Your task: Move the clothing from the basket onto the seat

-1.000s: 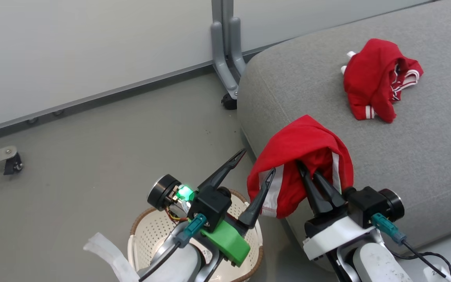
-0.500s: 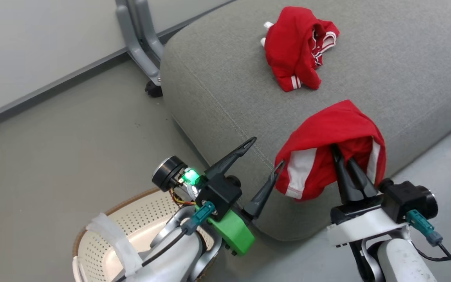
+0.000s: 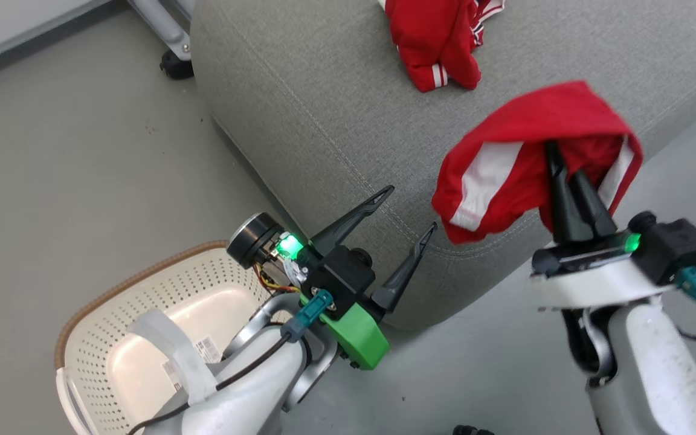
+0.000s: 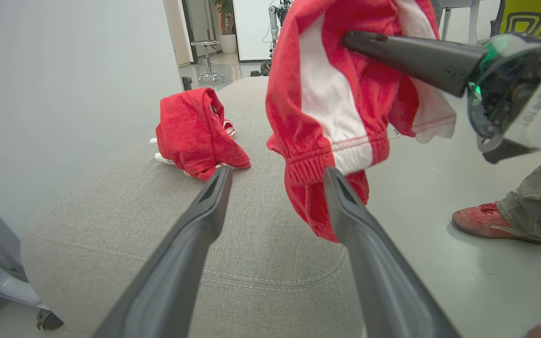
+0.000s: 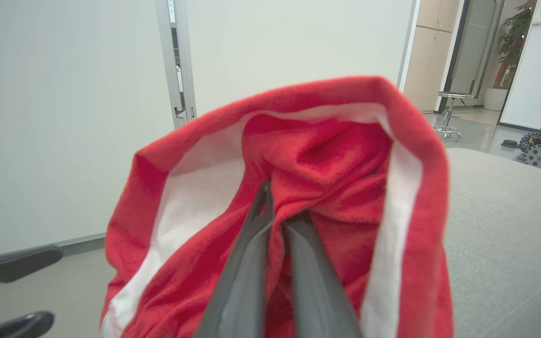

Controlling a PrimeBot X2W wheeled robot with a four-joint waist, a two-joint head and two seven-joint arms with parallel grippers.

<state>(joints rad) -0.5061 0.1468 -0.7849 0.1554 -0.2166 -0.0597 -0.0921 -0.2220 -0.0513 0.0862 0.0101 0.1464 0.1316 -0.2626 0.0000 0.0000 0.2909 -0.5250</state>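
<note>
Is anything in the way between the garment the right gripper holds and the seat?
Nothing visible. The right gripper is shut on the held garment, which hangs above the near edge of the seat, where the cushion is bare. The other garment lies farther back; the open left gripper sits off to one side.

Red near garment (image 3: 541,115) with white side panels, red far garment (image 3: 438,30) with red-and-white striped cuff, grey woven seat (image 3: 324,109), cream perforated basket (image 3: 161,296) with brown rim, dark-fingered left gripper (image 3: 411,207) on bright green mount (image 3: 357,332), pale grey floor (image 3: 82,151), person's red shoe (image 4: 482,220) and khaki trouser leg (image 4: 533,197).
</note>
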